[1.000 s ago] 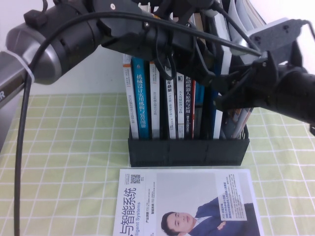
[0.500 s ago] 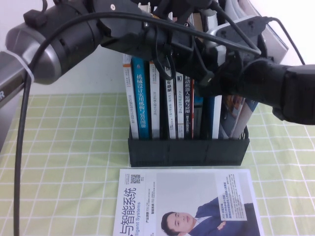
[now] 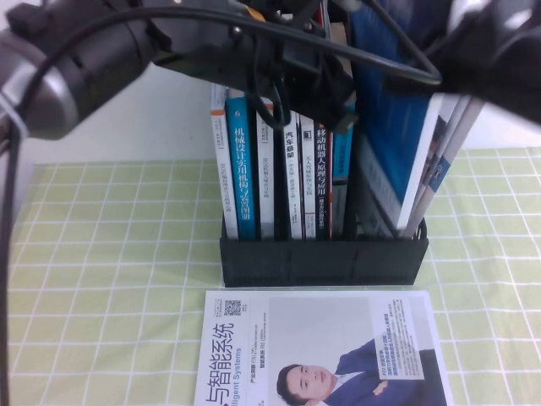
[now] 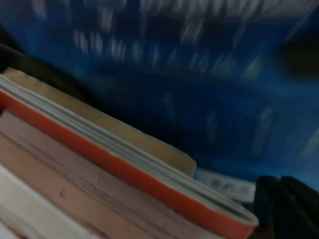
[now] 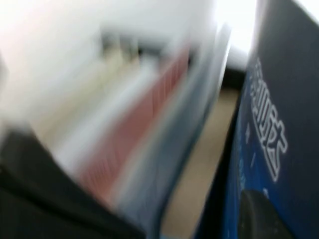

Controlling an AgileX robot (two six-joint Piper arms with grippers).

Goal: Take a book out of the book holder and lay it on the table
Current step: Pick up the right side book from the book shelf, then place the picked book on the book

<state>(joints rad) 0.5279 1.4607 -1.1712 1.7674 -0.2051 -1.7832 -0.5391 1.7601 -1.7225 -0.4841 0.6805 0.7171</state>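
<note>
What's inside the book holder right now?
The book holder has upright books on its left and a big blue-covered book leaning at its right. Both arms hide the tops; the left gripper and right gripper aren't visible.

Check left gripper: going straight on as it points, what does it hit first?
Probably the blue-covered book, leaning in the book holder; it fills the left wrist view ahead of the left gripper, above the upright books. Depth unclear. Right gripper is at that book's top.
</note>
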